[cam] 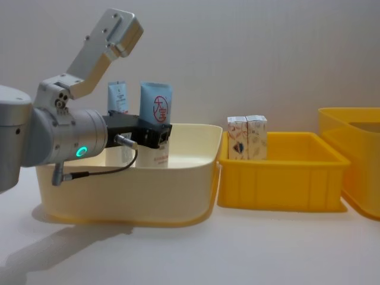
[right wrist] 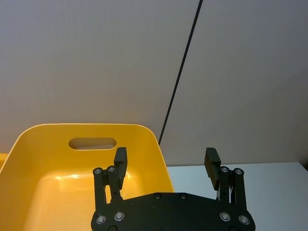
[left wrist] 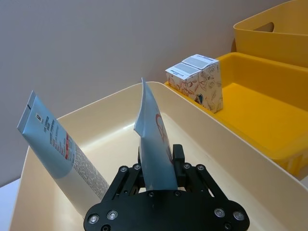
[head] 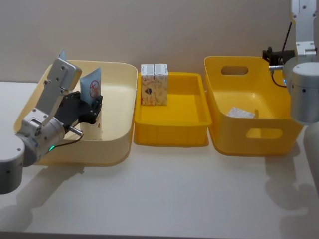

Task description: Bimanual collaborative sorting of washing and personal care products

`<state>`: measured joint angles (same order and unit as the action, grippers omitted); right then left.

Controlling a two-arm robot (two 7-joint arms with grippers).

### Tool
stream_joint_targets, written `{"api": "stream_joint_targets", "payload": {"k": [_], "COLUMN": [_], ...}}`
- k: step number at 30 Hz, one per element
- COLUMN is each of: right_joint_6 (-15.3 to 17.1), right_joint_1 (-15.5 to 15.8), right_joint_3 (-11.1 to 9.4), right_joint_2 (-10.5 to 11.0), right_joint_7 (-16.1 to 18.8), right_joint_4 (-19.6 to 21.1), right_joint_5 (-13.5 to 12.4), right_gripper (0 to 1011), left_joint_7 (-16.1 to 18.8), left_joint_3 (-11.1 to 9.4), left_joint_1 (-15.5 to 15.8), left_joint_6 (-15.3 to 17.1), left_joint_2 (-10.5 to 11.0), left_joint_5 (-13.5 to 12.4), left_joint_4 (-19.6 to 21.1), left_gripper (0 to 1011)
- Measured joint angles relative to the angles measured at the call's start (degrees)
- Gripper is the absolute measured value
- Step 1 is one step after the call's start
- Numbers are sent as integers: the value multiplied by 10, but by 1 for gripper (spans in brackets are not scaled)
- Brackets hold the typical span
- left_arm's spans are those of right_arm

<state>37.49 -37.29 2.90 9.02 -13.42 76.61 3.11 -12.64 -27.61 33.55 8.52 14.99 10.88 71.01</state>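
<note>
The left pincer [left wrist: 159, 161] pinches the logo tube [left wrist: 151, 130] across its middle, inside the cream bin [head: 119, 130]. The tube's long axis is vertical, crimped end up, at right angles to the pincer's horizontal reach. Whether its lower end rests on the bin floor cannot be determined. A second tube [left wrist: 57, 144] leans against the far wall just beside it, apart from it. Any lift or release should therefore follow the vertical axis, clear of that tube and the bin wall. Two cartons [head: 154, 84] stand upright in the far left corner of the yellow tray [head: 172, 135], to this pincer's right. The right pincer [right wrist: 166, 163] hovers spread and empty at the deep yellow bin [right wrist: 43, 192], well apart; the left arm is nearer.
</note>
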Motion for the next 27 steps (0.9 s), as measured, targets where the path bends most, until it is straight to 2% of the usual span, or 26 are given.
{"api": "stream_joint_targets", "payload": {"k": [5, 27], "right_joint_6": [0, 0], "right_joint_1": [0, 0], "right_joint_3": [0, 0], "right_joint_2": [0, 0], "right_joint_7": [0, 0], "right_joint_4": [0, 0], "right_joint_5": [0, 0], "right_gripper": [1001, 1001], "left_joint_7": [0, 0], "left_joint_3": [0, 0], "left_joint_1": [0, 0], "left_joint_6": [0, 0], "left_joint_2": [0, 0], "left_joint_5": [0, 0], "left_joint_4": [0, -1], "left_gripper": [278, 278]}}
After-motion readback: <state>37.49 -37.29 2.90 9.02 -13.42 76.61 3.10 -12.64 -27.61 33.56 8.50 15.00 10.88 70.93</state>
